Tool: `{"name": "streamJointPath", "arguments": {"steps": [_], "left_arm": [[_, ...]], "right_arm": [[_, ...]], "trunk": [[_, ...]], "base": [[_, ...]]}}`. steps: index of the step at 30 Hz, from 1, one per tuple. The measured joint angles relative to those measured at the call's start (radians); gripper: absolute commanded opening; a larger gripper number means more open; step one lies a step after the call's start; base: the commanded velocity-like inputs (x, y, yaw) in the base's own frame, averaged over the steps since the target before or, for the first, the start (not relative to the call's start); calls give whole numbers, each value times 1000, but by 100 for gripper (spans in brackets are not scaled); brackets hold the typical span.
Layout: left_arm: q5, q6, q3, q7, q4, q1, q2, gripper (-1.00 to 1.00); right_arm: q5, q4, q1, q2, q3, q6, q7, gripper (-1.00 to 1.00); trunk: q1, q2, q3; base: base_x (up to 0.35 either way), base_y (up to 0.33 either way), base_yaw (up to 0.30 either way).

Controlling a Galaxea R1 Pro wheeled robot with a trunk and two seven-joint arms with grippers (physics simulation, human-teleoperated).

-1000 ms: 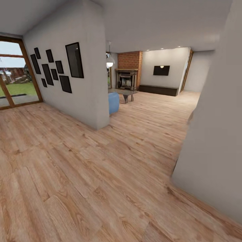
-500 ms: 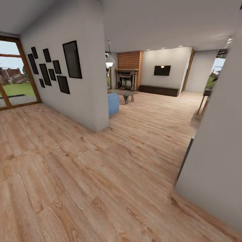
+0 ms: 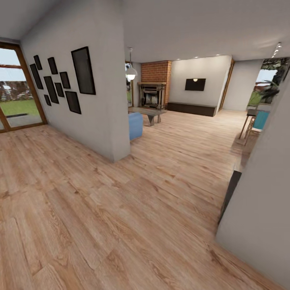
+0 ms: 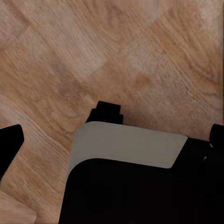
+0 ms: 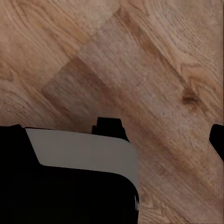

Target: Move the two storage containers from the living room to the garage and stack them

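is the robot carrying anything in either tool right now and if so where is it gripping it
Nothing is held. Both wrist views look down on bare wood-plank flooring, with no container between the fingers, and the head view shows no bin.

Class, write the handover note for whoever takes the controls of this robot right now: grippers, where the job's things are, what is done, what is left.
Left gripper: nothing held; open or shut unclear. Right gripper: the same.
Containers: not in sight. The living room lies ahead past the wall corner: blue sofa, fireplace, TV.
Done: nothing visible.
Left: drive in, find both containers, carry them to the garage, stack them.
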Motion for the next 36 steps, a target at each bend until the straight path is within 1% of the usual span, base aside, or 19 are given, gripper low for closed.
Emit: {"name": "streamJointPath", "arguments": {"steps": [12,14,17,36], "left_arm": [[0,0,0,0,0,0,0,100],[1,0,0,0,0,0,1,100],[0,0,0,0,0,0,1,100],[0,0,0,0,0,0,0,100]], "right_arm": [[-4,0,0,0,0,-3,-1,100],[-4,0,0,0,0,-23,-3,100],[-4,0,0,0,0,-31,-6,100],[-3,0,0,1,0,-32,-8,100]], "trunk": [[0,0,0],[0,0,0],[0,0,0],[0,0,0]], "base": [[322,0,0],[322,0,0],[322,0,0],[322,0,-9]]}}
